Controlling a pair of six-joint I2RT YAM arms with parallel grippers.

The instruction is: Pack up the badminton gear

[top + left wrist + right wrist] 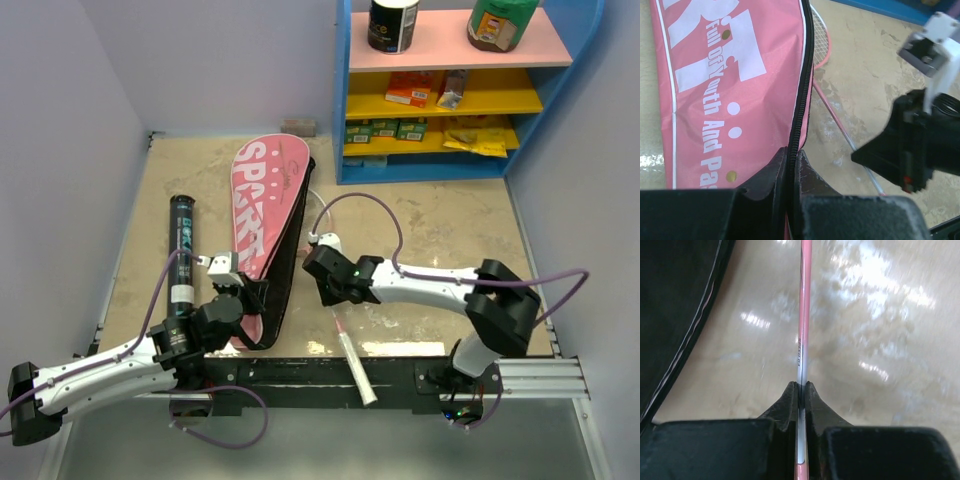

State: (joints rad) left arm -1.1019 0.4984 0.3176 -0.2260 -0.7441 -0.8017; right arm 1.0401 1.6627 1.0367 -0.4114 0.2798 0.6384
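Top external view is showing you one pink "SPORT" bag (262, 215) lying on the table (470, 220). One black shuttle tube (182, 250) is lying just beside the bag on its left. One pink-framed racket (356, 368) is lying on the bag's right, its white grip pointing at the near edge. In the left wrist view, the racket's strung head is partly hiding behind the bag's edge. Your left gripper (792, 162) is pinching the bag's black zipper edge (802, 90), fingers pressed together on it. Your right gripper (801, 390) is clamping the racket's thin pink shaft, with nothing but the shaft between the fingers. Two jars (392, 25) are standing on top of the blue shelf unit (343, 100) at the back.
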